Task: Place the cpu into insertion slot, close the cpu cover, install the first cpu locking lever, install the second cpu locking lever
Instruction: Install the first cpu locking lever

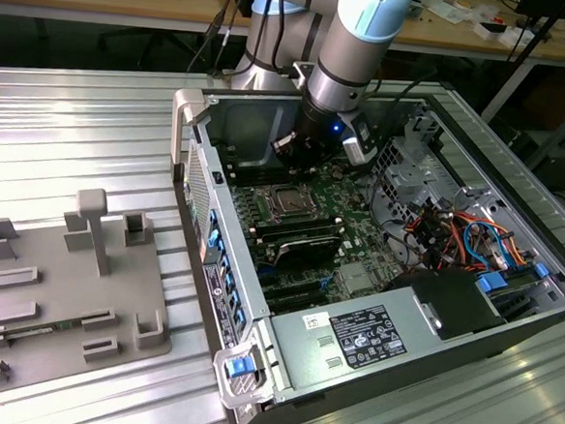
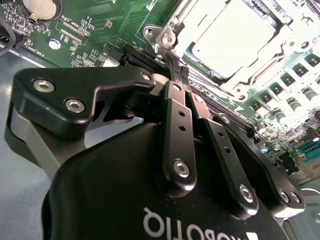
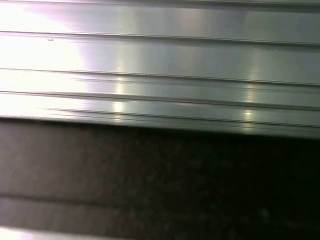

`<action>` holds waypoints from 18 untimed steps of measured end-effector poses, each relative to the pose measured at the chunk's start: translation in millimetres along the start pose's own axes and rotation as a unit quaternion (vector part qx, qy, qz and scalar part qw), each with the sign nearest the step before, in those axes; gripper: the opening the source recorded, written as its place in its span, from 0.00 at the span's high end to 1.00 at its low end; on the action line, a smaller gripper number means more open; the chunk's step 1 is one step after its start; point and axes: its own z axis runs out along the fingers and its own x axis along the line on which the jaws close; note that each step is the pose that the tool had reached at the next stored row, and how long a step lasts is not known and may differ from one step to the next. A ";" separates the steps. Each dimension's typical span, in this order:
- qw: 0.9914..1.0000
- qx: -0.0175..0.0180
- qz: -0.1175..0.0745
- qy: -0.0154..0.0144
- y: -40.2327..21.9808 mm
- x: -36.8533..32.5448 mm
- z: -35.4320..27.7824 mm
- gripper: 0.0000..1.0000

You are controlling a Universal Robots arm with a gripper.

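While the arm reaches down into an open computer case (image 1: pixel 513 238) lying on a ribbed metal desk (image 1: pixel 75 130), its black gripper (image 2: pixel 176 75) hangs just beside the insertion slot (image 1: pixel 291 201) — fingers (image 2: pixel 179 130) pressed together, holding nothing. In the second wrist view the cpu (image 2: pixel 232 37) sits flat in the slot, with the silver cpu cover (image 2: pixel 172 30) framing it. A grey fixture tray (image 1: pixel 63 294) rests on the desk, well apart from the case.

exterior: high, oblique | second wrist: close over gripper (image 2: pixel 175 70)
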 end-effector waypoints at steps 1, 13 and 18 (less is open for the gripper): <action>1.000 0.000 0.000 0.000 -0.3 -0.1 0.0 0.89; 1.000 0.000 0.000 0.000 -3.6 0.7 0.7 0.89; 1.000 0.000 -0.001 0.000 -2.7 0.3 -5.6 0.89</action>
